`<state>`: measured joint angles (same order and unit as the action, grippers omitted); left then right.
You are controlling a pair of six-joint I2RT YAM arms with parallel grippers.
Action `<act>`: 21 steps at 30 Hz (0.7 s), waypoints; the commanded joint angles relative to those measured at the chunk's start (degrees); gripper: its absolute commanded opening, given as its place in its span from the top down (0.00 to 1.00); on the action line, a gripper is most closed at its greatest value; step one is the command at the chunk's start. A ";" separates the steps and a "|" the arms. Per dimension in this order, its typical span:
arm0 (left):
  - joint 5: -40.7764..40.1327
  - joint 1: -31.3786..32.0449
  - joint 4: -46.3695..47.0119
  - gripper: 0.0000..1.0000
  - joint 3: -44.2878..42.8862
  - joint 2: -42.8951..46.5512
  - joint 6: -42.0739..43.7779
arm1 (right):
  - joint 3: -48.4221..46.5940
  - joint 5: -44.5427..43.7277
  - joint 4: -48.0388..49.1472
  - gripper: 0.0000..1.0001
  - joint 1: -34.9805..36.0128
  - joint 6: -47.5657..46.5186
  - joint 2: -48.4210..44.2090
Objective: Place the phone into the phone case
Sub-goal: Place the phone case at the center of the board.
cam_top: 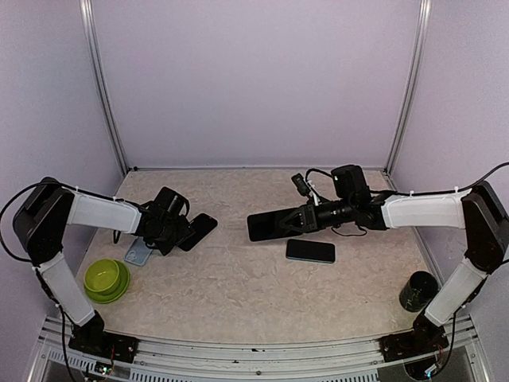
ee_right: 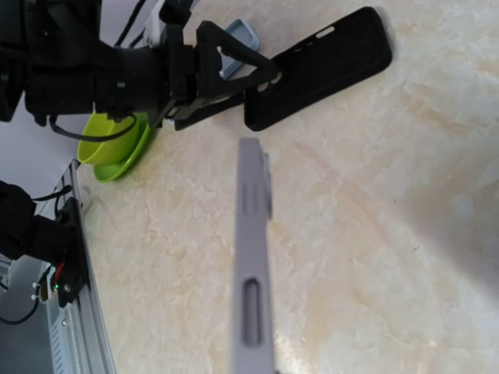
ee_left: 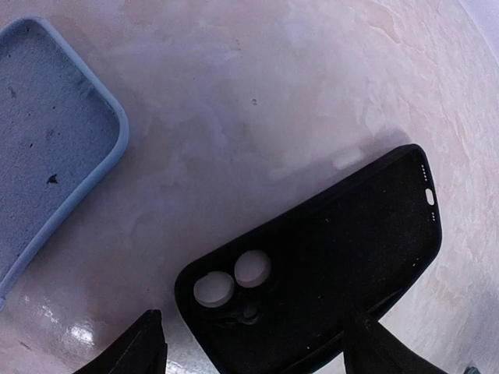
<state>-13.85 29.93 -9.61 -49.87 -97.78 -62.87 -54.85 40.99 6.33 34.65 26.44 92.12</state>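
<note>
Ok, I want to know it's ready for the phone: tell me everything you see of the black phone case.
The black phone case lies flat on the table, open side up and empty. It looks matte, soft-lined and dust-speckled, with two round camera holes and a small oval cutout at the far end. Its camera end sits between the spread fingers of the left gripper; contact is unclear. A blue case lies apart beside it.
</note>
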 commanded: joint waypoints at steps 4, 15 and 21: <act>-0.65 -0.23 -8.04 0.29 -4.88 -5.65 -0.06 | -2.61 0.14 0.92 1.00 -0.40 -1.27 0.28; -0.17 0.12 -8.73 0.46 -5.53 -8.92 0.16 | -3.19 0.14 0.79 1.00 -0.39 -1.49 0.75; 0.19 0.13 -7.96 0.54 -5.46 -9.57 0.94 | -3.45 0.18 0.46 1.00 -0.44 -1.60 0.48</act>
<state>-16.51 29.93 -14.46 -56.69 -103.70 -62.41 -55.90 40.64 5.63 34.65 25.47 92.90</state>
